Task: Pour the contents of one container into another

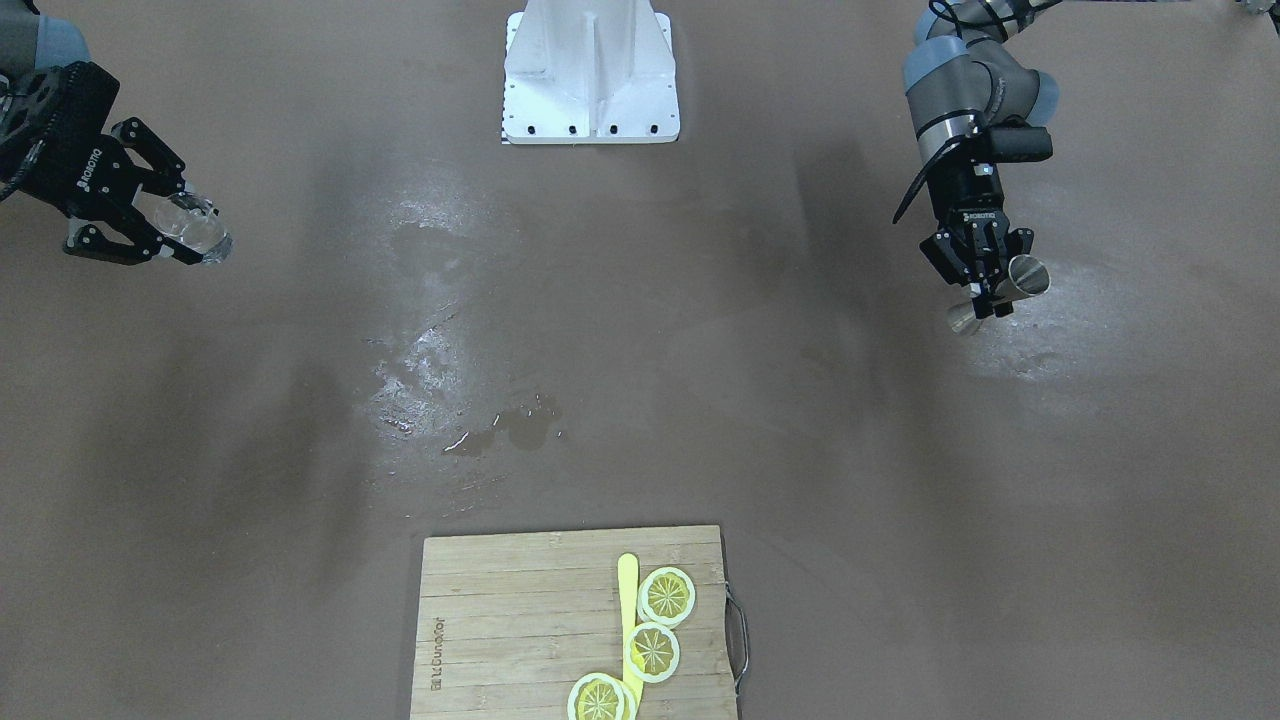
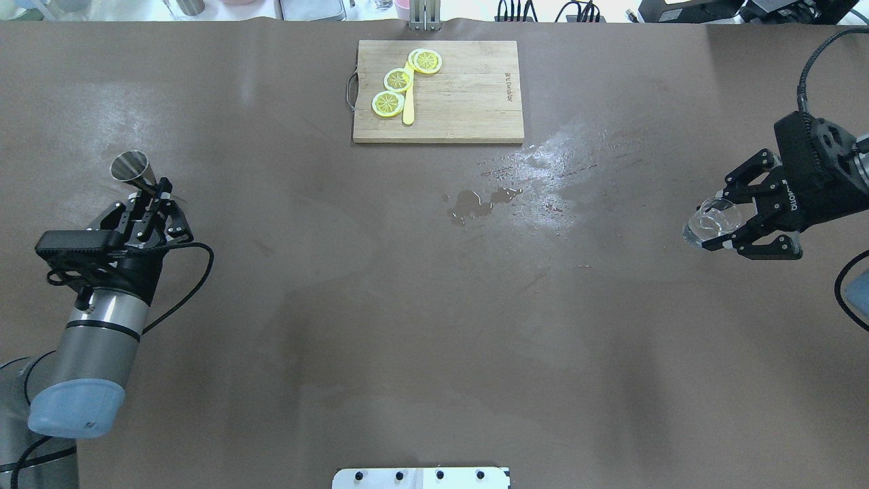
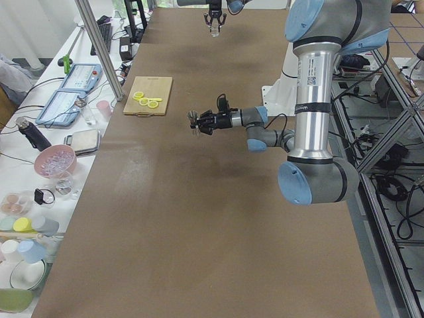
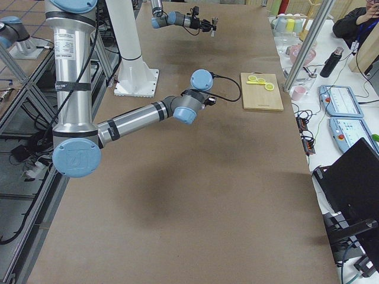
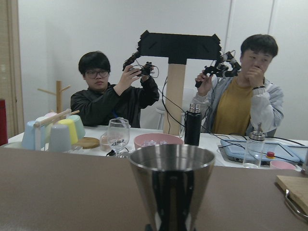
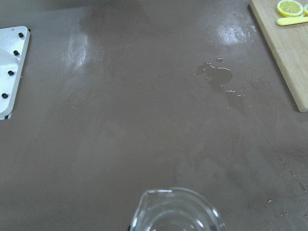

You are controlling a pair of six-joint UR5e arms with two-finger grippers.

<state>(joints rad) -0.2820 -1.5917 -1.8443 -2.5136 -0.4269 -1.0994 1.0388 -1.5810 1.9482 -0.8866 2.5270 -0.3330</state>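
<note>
My left gripper (image 2: pixel 153 190) is shut on the waist of a steel jigger (image 2: pixel 131 167), held above the table at my left side. The same jigger (image 1: pixel 1030 274) lies tilted in the front-facing view, and its open mouth (image 5: pixel 172 163) fills the bottom of the left wrist view. At my right side, the right gripper (image 2: pixel 716 223) is shut on a clear glass cup (image 2: pixel 706 224), also held off the table. That cup (image 1: pixel 198 226) shows at the far left of the front-facing view, and its rim (image 6: pixel 175 207) at the bottom of the right wrist view. Whether either holds liquid I cannot tell.
A wooden cutting board (image 2: pixel 468 102) at the table's far edge carries lemon slices (image 2: pixel 398 80) and a yellow knife (image 2: pixel 409 109). A small puddle (image 2: pixel 475 202) and wet streaks lie near the middle. The white robot base (image 1: pixel 590 75) is on my side. Operators sit beyond the far edge.
</note>
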